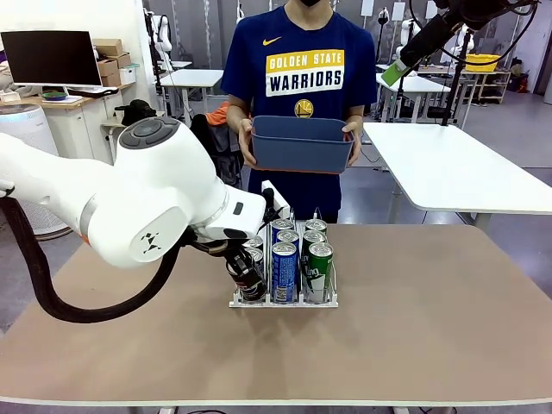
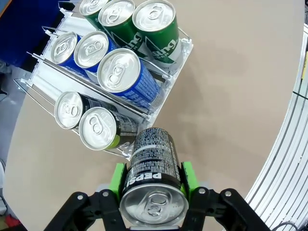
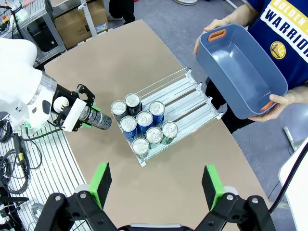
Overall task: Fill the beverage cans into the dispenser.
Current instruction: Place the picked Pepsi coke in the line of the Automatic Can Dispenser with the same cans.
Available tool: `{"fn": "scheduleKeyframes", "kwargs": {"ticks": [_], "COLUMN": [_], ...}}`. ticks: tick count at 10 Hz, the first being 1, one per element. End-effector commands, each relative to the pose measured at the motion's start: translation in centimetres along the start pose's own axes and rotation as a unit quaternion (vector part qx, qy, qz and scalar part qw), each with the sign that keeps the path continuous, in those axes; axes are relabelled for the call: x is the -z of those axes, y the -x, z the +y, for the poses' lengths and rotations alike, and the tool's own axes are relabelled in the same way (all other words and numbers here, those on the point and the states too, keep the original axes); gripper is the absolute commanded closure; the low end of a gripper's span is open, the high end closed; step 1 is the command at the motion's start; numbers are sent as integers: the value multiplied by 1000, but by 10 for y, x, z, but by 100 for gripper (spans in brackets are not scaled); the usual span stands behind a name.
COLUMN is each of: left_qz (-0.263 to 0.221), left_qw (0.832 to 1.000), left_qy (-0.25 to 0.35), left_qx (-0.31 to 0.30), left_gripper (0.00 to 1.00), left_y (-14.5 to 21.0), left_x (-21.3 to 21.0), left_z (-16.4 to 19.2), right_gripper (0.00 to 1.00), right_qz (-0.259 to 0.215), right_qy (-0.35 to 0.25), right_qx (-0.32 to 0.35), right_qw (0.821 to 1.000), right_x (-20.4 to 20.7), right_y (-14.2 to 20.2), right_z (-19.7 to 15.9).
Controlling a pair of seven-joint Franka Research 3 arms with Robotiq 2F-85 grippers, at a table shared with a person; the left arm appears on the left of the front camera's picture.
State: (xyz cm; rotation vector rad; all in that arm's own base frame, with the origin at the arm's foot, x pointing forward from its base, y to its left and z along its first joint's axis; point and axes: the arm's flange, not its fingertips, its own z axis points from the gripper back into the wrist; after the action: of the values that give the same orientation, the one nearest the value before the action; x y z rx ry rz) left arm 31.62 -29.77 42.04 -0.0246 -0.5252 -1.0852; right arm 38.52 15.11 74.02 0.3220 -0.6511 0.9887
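Note:
My left gripper [image 2: 153,185] is shut on a black Pepsi can [image 2: 154,166], green pads on both its sides. In the front view this can [image 1: 247,278] hangs tilted at the front end of the dispenser's [image 1: 332,297] left lane. The clear dispenser [image 2: 185,48] holds three green cans [image 2: 155,21], three blue cans [image 2: 120,72] and two black cans [image 2: 98,129], each colour in its own lane. From high above, my right gripper [image 3: 156,185] stands open over the table, looking down on the dispenser [image 3: 185,94] and the left gripper [image 3: 79,115].
A person at the far side holds an empty blue-grey bin [image 1: 302,142] in both hands, above the table's far edge. The tan table [image 1: 431,310] is bare to the right of the dispenser. A second white table [image 1: 448,164] stands at the back right.

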Motion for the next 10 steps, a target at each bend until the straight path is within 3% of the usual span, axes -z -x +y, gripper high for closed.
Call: {"fn": "scheduleKeyframes", "kwargs": {"ticks": [1,10], "left_qz": [-3,-27], "left_qw": [1000,998], "left_qy": [-20,-59], "left_qx": [-4,-21], "left_gripper": [42,42], "left_y": [3,-8], "left_x": [11,31], "left_z": [4,44], "right_gripper": [0,0], "right_qz": [3,3], "right_qy": [-5,-5], "right_qx": [2,2], "right_qw": [1000,1000], "right_x": [0,0], "right_y": [1,1], "right_z": [0,0]}}
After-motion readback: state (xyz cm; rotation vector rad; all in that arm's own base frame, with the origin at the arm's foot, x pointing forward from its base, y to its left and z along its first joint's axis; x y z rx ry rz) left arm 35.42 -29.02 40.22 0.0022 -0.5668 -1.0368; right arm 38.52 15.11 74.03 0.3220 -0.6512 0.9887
